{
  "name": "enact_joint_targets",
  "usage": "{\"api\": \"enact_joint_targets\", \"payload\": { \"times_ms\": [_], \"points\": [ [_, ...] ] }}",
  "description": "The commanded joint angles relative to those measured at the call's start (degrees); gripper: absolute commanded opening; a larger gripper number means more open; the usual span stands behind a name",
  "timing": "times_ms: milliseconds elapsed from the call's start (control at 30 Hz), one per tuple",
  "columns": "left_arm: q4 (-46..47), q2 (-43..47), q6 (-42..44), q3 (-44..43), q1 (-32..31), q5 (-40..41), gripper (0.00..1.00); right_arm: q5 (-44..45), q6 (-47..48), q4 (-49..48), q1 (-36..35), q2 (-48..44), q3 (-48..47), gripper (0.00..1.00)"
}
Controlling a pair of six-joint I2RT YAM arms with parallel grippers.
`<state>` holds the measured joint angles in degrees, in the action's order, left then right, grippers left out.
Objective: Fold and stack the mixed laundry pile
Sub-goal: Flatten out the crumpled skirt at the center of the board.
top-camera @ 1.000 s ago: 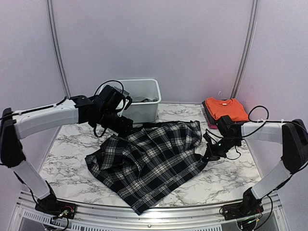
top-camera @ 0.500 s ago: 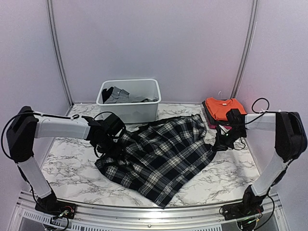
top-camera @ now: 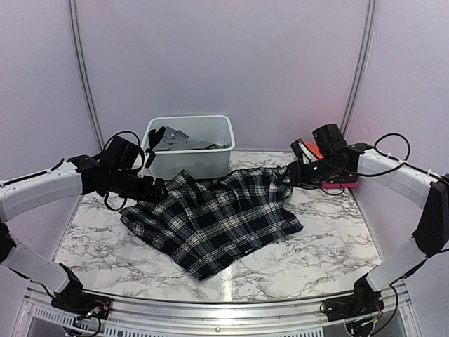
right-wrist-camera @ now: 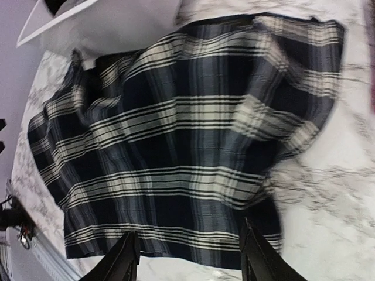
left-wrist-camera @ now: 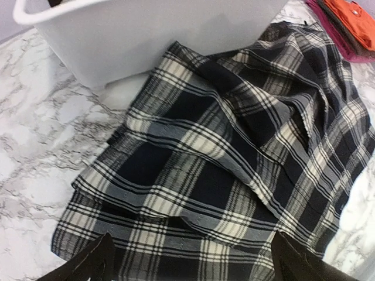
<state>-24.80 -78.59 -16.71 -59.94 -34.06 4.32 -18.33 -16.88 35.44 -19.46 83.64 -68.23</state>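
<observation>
The black-and-white plaid skirt [top-camera: 217, 217] lies spread on the marble table, its back edge against the white tub [top-camera: 203, 158]. My left gripper [top-camera: 156, 188] hovers at the skirt's left back corner. In the left wrist view it [left-wrist-camera: 193, 266] is open above the plaid skirt [left-wrist-camera: 234, 158], holding nothing. My right gripper [top-camera: 293, 173] hangs over the skirt's right back corner. The right wrist view shows it [right-wrist-camera: 187, 257] open above the skirt [right-wrist-camera: 176, 140]. A dark grey cloth [top-camera: 168, 138] sits in the tub. The folded orange T-shirt [top-camera: 313, 149] lies back right, mostly hidden by the right arm.
The orange T-shirt rests on a magenta folded piece [top-camera: 338, 185]; both show at the top right of the left wrist view [left-wrist-camera: 354, 14]. Booth walls stand close behind the tub. Bare marble [top-camera: 330, 246] shows in front and to the right of the skirt.
The right gripper opened and let go of the skirt, then rose and moved back and left. The skirt has shifted left and settled flat. The left arm has moved slightly left.
</observation>
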Motion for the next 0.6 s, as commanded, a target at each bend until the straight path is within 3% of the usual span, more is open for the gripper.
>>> {"api": "enact_joint_targets", "payload": {
  "times_ms": [0, 100, 233, 367, 433, 567],
  "points": [
    [-0.33, 1.31, 4.94, 3.13, -2.17, -12.34, 0.9, -3.97, -6.4, -5.27, -8.42, 4.06, 1.49, 0.53],
    [-0.19, -0.97, 4.34, 4.04, -7.45, -15.25, 0.81, -4.21, -5.37, -5.92, -9.49, 9.06, 0.7, 0.52],
    [0.09, -7.09, 3.27, 2.98, -17.84, -11.19, 0.78, -2.47, -2.41, -4.85, -7.82, 13.79, 2.24, 0.51],
    [0.47, -8.9, 5.81, 1.96, -26.07, -8.48, 0.85, -2.21, 0.7, -1.29, -5.56, 11.47, 4.59, 0.5],
    [0.57, -7.96, 7.08, 2.75, -28.3, -6.8, 0.91, -2.44, 0.64, -0.74, -2.24, 6.64, 5.8, 0.52],
    [1.18, -8.11, 9.88, 4.91, -31.86, -6.74, 0.94, -0.93, 2.6, 0.03, 5.3, 1.16, 8.32, 0.59]
  ]
}}
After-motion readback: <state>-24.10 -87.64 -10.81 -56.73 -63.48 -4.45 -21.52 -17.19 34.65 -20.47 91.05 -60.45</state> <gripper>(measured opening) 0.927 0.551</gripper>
